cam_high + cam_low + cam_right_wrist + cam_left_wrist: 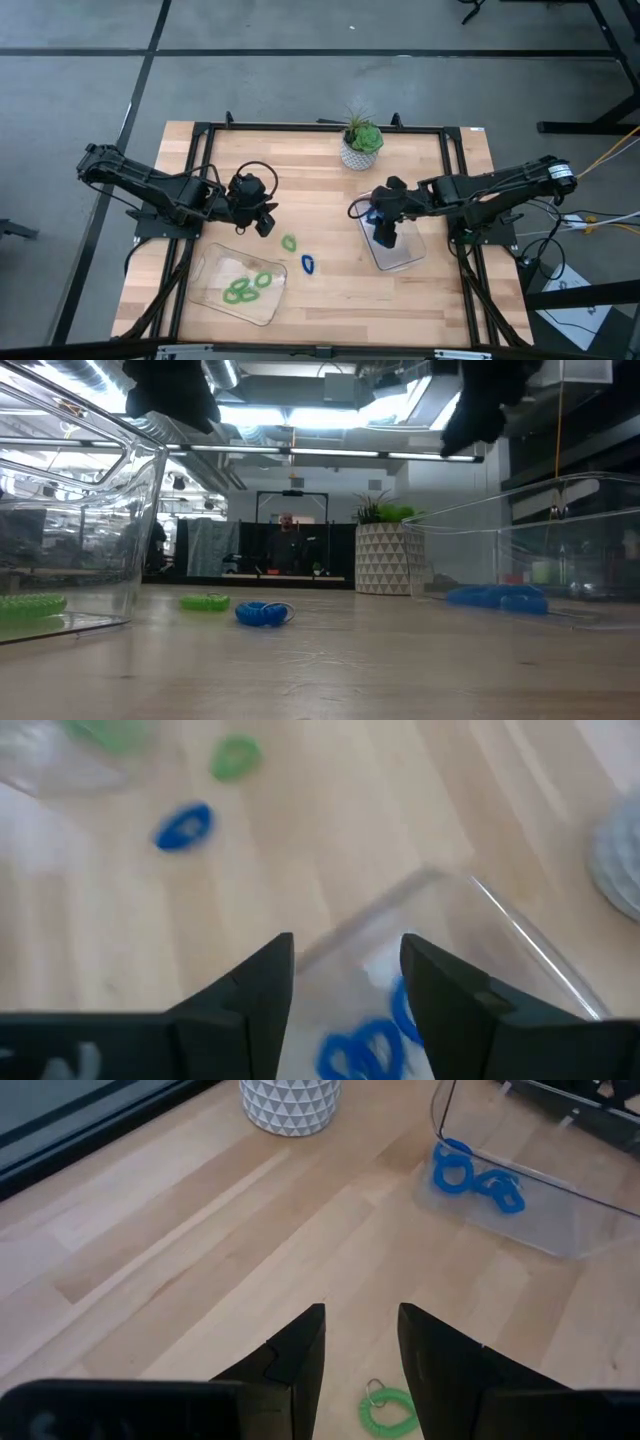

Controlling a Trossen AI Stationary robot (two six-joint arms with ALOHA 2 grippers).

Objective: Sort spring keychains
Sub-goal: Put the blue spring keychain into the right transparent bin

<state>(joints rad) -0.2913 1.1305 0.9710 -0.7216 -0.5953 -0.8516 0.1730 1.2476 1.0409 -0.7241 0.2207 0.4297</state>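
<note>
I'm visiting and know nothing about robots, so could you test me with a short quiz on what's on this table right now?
1. True or false: the left tray holds green keychains.
2. How many keychains lie loose on the table between the trays?
3. Over which tray does the right gripper hang? A: left tray. B: right tray.

Key: 1 true. 2 two: one green keychain, one blue keychain. 3 B; blue keychains lie in it.

The wooden worktop carries two clear trays, a potted plant, one green keychain and one blue keychain.
</note>
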